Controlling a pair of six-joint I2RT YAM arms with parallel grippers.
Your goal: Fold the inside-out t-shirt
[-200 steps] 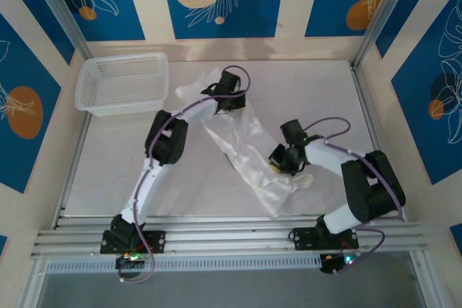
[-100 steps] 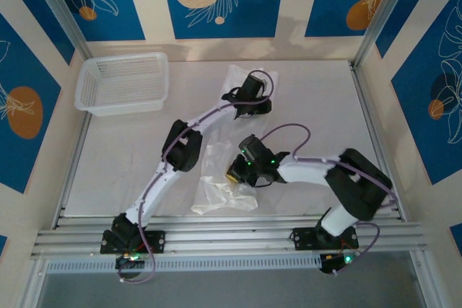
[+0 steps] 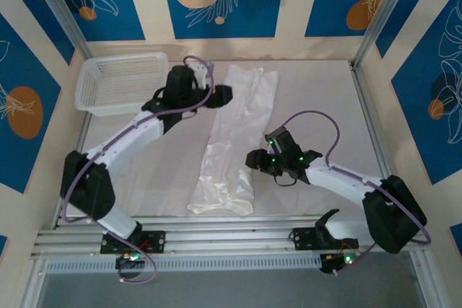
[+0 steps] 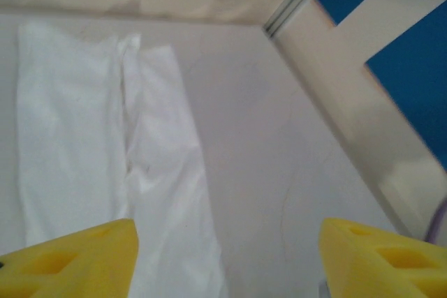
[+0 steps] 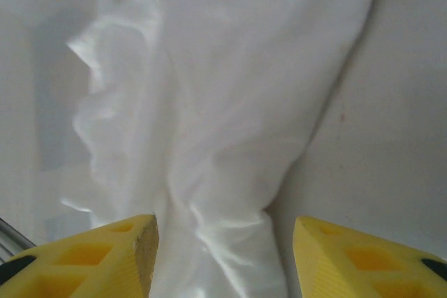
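T-shirt (image 3: 234, 138) lies flat mid-table (image 3: 144, 178) as a long narrow strip. Long axis runs far to near, far end skewed slightly right, near end wrinkled by the front edge. Left gripper (image 3: 224, 94) is beside its far-left edge, fingers spread, empty. Right gripper (image 3: 253, 158) is beside its right edge, fingers spread, empty.

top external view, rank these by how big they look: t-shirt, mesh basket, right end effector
1. t-shirt, a long strip, clearly ahead of the basket
2. mesh basket
3. right end effector, clearly smallest
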